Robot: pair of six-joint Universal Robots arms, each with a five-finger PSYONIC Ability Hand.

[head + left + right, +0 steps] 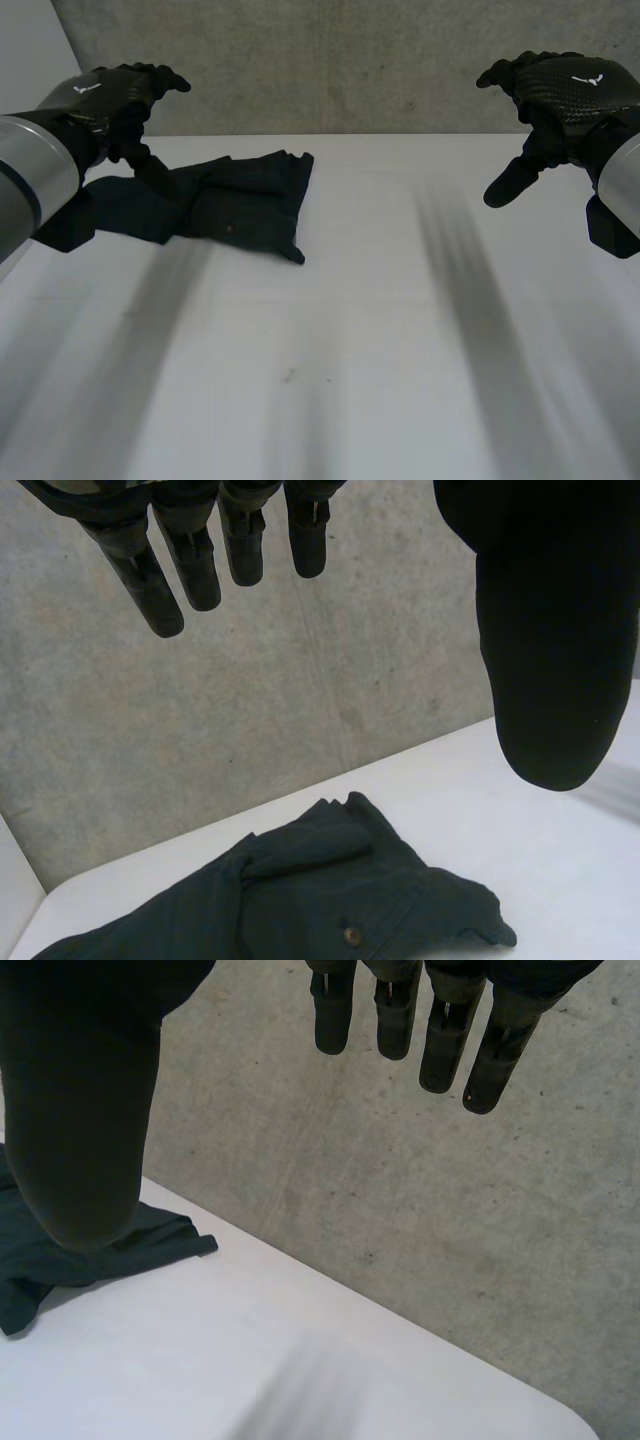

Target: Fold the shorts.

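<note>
Desk [380, 350], white and broad, runs back to a grey concrete wall [330, 60], where its far edge makes a straight line. Bare surface spreads over the whole near side, the middle and the right, so most of the room for moving lies there.

The dark shorts [240, 205] lie bunched on the far left part of the desk, close to that far edge but not over it. Their right edge ends in a ragged corner pointing towards the middle, and folds are heaped along the top.

The left hand [120, 95] hangs above the left end of the shorts, its fingers [190, 565] straight and relaxed, the thumb spread wide, holding nothing. The right hand [560, 90] hovers over the far right of the desk, well apart from the shorts, fingers [445, 1045] likewise straight and slack, thumb apart, nothing in it.

A small brown button [351, 935] shows on the cloth near the ragged corner.
</note>
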